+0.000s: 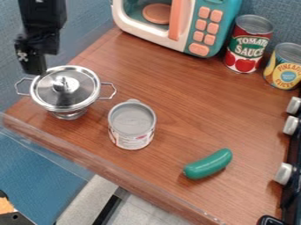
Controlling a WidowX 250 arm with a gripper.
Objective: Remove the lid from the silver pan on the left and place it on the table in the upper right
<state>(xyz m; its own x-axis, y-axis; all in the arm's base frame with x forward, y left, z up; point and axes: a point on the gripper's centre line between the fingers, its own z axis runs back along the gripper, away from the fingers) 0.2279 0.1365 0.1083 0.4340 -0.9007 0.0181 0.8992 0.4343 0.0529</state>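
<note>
The black gripper (pixel 35 63) hangs at the upper left, its tip at the back left rim of the silver pan. The silver pan (pixel 70 114) stands at the left of the wooden table (pixel 170 88), a wire handle on each side. Its shiny round lid (pixel 76 90) lies on top, with a small metal knob near the middle. The gripper is up and left of that knob, and I cannot tell whether it touches the lid's rim.
An upturned can (pixel 132 125) stands right of the pan, and a green pickle-shaped toy (pixel 208 164) lies at lower right. A toy microwave (pixel 176 24), a tomato sauce can (pixel 248 44) and a pineapple can (pixel 284 67) line the back. Stove knobs (pixel 284 173) edge the right side.
</note>
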